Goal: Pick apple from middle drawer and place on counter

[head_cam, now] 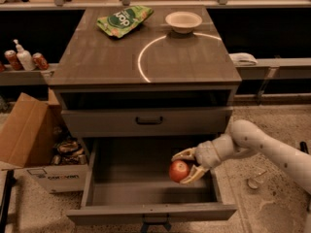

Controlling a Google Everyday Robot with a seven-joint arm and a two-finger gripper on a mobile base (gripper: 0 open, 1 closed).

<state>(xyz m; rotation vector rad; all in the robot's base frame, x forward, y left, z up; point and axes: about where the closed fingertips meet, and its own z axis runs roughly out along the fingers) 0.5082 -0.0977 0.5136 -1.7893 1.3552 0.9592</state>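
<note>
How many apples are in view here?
1. The apple is inside the open middle drawer, clasped by the gripper near the drawer's right side. Others may be hidden in the cardboard box at left.
</note>
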